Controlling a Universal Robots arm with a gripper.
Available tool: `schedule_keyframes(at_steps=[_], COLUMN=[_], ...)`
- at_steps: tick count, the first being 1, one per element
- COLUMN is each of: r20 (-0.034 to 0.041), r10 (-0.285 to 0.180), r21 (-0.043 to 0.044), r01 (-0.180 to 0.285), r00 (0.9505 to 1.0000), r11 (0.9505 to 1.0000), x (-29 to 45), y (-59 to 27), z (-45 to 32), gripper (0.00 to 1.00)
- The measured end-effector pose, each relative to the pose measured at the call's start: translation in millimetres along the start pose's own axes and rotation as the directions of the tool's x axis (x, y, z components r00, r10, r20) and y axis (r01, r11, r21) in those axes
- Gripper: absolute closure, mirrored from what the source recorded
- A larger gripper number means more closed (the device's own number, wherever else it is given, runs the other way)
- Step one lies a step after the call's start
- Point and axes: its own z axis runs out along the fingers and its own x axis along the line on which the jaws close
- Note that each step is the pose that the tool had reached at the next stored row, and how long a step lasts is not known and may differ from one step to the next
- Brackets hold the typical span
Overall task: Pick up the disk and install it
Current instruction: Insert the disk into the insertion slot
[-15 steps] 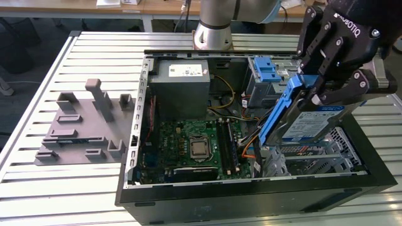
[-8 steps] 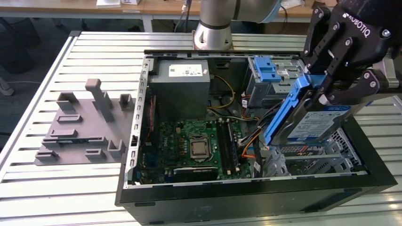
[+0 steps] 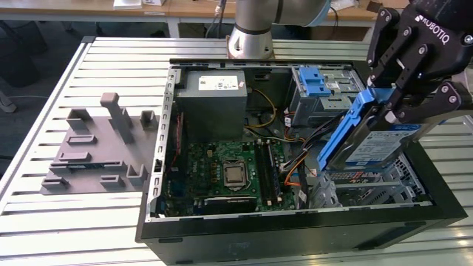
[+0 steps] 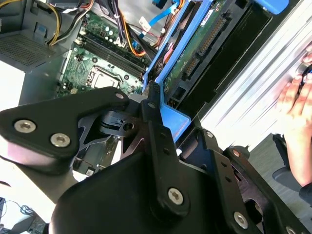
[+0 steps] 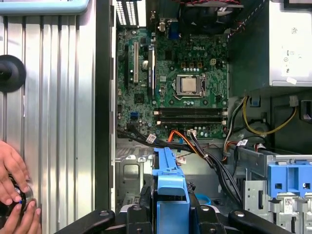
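The disk [image 3: 378, 143], a silver drive with a blue-and-white label and blue plastic rails, hangs tilted on edge over the open computer case [image 3: 296, 227], towards the exterior view's right. My gripper [image 3: 395, 102] is shut on its upper end, one black finger on each side. Just below it sits a grey metal bay [image 3: 369, 185] in the case's corner; the disk's lower end reaches into the case above it. The second wrist view shows the disk's green circuit-board side [image 4: 204, 34] and my fingers [image 4: 152, 114] clamping the blue rail. In the first wrist view the blue rail [image 5: 168, 178] sticks out from my gripper [image 5: 170, 217].
Inside the case lie a green motherboard [image 3: 229, 172], a grey box with a white sticker [image 3: 214, 91], a cage with a blue latch [image 3: 318, 83] and loose cables [image 3: 296, 160]. A grey fixture plate [image 3: 96, 149] lies on the slatted table. A person's hand [image 5: 14, 195] rests beside the case.
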Motion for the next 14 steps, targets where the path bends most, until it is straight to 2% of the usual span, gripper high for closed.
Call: schedule_keyframes(at_steps=[7, 14], r20=[-0.0002, -0.0025], r10=[0.000, 0.000], r21=[0.0000, 0.0000], r01=[0.000, 0.000], r00=[1.0000, 1.0000], r11=[1.0000, 1.0000], x=[0.3, 1.4], y=[-8.4, -12.2], z=[1.3, 2.2], gripper=[0.64, 0.64])
